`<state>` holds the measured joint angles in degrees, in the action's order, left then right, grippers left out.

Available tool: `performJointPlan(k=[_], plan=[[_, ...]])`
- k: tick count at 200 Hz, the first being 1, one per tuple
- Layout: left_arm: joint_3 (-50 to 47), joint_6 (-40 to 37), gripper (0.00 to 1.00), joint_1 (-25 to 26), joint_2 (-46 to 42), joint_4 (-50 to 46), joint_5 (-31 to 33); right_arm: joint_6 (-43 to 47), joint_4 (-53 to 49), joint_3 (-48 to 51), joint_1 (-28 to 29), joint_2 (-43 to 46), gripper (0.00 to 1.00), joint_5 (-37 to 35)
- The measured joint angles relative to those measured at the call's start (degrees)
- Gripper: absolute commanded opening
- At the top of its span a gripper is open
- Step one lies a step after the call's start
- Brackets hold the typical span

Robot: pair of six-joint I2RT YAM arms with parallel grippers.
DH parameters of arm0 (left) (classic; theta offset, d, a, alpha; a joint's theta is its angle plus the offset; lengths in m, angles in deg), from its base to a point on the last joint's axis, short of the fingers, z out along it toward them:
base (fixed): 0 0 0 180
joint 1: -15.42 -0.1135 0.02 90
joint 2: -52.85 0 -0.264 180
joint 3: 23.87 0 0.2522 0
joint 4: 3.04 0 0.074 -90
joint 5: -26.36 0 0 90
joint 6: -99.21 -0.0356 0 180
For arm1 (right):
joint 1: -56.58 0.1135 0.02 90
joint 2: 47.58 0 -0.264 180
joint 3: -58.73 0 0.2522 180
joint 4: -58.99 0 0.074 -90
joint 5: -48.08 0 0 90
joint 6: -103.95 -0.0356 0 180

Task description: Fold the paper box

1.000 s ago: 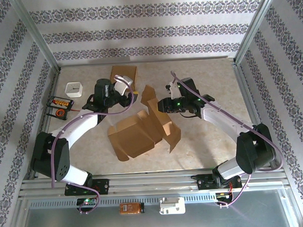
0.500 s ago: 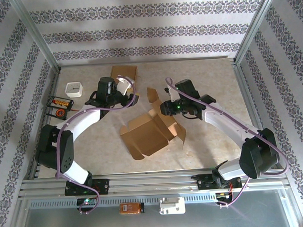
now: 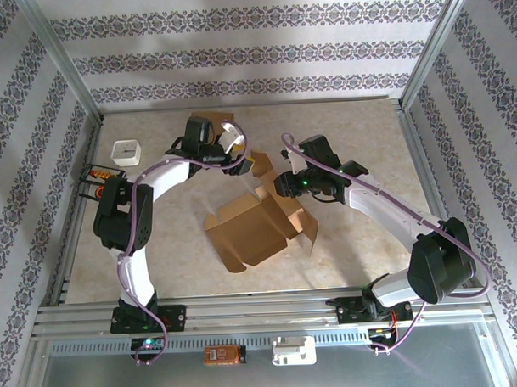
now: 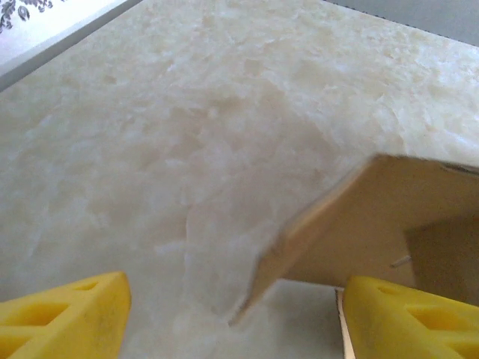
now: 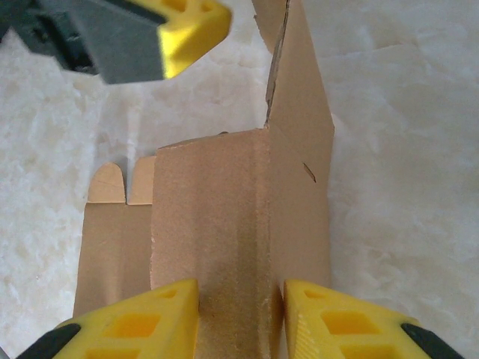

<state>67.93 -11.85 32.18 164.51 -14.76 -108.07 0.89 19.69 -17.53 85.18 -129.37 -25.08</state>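
The brown paper box (image 3: 255,223) lies partly unfolded on the table's middle, with flaps standing up at its far side. My right gripper (image 3: 279,186) is at that far-right corner. In the right wrist view it (image 5: 241,318) is shut on an upright folded wall of the box (image 5: 239,224), a yellow finger on each side. My left gripper (image 3: 251,164) hovers just left of the raised flap. In the left wrist view it (image 4: 236,321) stands partly open, a tilted flap edge (image 4: 337,232) reaching in between the fingers without touching them.
A second flat cardboard piece (image 3: 212,123) lies at the back of the table. A small white tub (image 3: 125,152) and an orange-and-black device (image 3: 102,178) sit at the left edge. Metal frame posts and patterned walls close the table in.
The left arm has swung right and back, bringing its gripper beside the box's raised flap, and its jaws have widened. The box slid right with the right gripper, then stayed put.
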Motion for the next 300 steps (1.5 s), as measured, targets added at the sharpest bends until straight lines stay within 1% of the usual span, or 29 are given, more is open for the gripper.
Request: performJointPlan(k=[29,63,77,93,110,120,136,161,192,239,280,300], plan=[[2.3,-0.5,0.68,0.0,3.7,-0.9,-3.1,0.0,0.0,0.0,-0.3,0.0,0.35,0.0],[2.3,-0.4,0.58,0.0,5.7,-2.8,-7.5,0.0,0.0,0.0,-0.8,0.0,0.36,0.0],[2.3,-0.5,0.51,0.1,6.1,-3.4,-8.7,0.0,0.0,0.1,-1.1,0.0,0.36,0.0],[2.5,-0.5,0.38,0.4,6.6,-4.0,-9.3,0.0,0.1,0.3,-1.4,0.0,0.37,0.0],[2.6,-0.3,0.14,0.8,7.2,-4.3,-9.1,-0.1,0.2,0.8,-1.5,0.0,0.37,0.0],[2.5,0.8,0.08,1.0,7.3,-4.3,-8.7,-0.2,0.2,1.1,-1.8,0.0,0.37,0.0],[1.4,2.5,0.06,1.3,7.1,-2.1,-8.7,-0.2,0.6,1.2,-1.9,0.0,0.37,-0.2],[-3.7,8.9,0.0,1.7,5.2,5.3,-8.5,-0.2,0.9,1.2,-2.3,0.0,0.37,-0.8],[-8.2,15.5,0.0,2.1,2.3,10.5,-5.6,-0.3,1.2,1.2,-2.3,0.0,0.37,-1.4],[-11.5,18.7,0.0,4.4,-3.2,11.1,2.9,-0.5,2.0,1.4,-2.3,0.8,0.37,-3.5],[-11.9,20.6,0.0,6.8,-6.1,9.0,10.9,-0.7,2.3,1.6,-2.3,1.9,0.39,-7.8],[-14.4,22.7,0.0,7.6,-8.7,8.7,14.3,-0.9,2.7,2.0,-2.3,2.2,0.39,-9.9]])
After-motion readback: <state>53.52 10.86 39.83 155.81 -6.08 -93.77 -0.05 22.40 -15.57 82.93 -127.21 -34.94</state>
